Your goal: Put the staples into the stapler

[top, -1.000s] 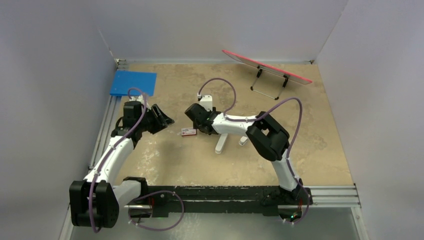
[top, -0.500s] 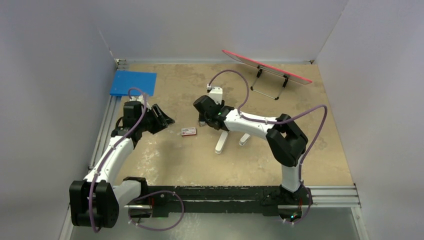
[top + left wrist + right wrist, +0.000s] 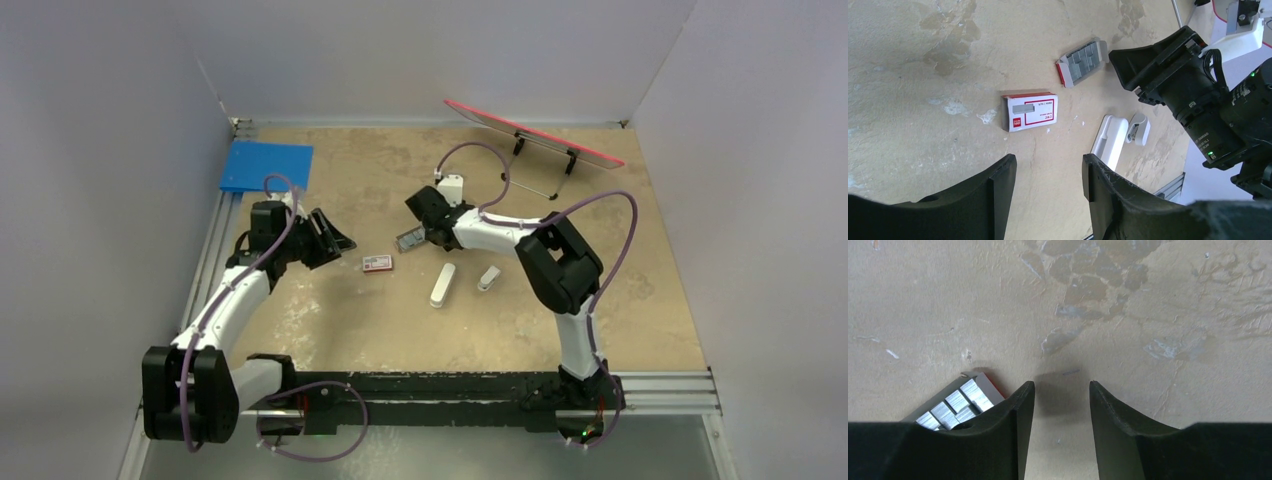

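Observation:
The staples (image 3: 1083,62) are grey metal blocks lying in an open red-and-white tray (image 3: 408,240) on the table. They also show at the lower left of the right wrist view, staples (image 3: 955,405), partly behind the left finger. The tray's red-and-white sleeve (image 3: 377,263) lies flat just left of it. The stapler (image 3: 442,284), a slim white bar, lies to the right of the sleeve. My right gripper (image 3: 422,226) hovers just right of the tray, open and holding nothing. My left gripper (image 3: 332,240) is open and apart from the sleeve (image 3: 1030,111), to its left.
A shorter white piece (image 3: 488,277) lies beside the stapler. A blue board (image 3: 266,165) sits at the back left. A red-edged panel on a wire stand (image 3: 535,135) is at the back right. White walls close in the table.
My right gripper has moved right and toward the back, away from the sleeve, uncovering the tray of staples and the stapler. My left gripper has edged slightly right.

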`<move>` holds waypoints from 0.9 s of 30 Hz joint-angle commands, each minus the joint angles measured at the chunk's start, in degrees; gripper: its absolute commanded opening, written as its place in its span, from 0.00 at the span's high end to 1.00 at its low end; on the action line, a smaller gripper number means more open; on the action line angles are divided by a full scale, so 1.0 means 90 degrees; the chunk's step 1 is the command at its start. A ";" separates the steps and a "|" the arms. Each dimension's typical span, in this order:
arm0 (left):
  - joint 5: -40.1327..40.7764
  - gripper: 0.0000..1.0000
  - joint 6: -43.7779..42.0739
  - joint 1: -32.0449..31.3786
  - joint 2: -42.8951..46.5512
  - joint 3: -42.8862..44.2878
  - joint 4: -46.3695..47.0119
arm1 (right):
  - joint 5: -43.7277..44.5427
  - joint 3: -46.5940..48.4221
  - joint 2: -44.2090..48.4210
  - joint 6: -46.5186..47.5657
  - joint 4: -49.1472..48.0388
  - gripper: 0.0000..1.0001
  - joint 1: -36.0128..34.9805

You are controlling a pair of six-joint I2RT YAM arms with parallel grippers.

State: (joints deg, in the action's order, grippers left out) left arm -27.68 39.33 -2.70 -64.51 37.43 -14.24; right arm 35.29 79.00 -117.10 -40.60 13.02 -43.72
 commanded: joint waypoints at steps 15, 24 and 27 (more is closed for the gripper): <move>-0.0368 0.49 -0.0141 0.0027 -0.0146 0.0119 0.0399 | -0.0937 -0.0304 0.0095 0.0599 -0.0600 0.55 0.0051; -0.0428 0.49 -0.0132 0.0026 -0.0126 0.0109 0.0414 | -0.1245 -0.0603 0.0506 0.0533 -0.0686 0.56 -0.0004; -0.0454 0.49 -0.0132 0.0026 -0.0099 0.0092 0.0423 | -0.1310 -0.0709 0.0810 0.0654 -0.0829 0.55 -0.0001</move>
State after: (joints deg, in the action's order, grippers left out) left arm -30.28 39.33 -2.70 -65.84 37.43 -12.91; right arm 25.78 74.11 -114.56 -35.38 5.74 -43.27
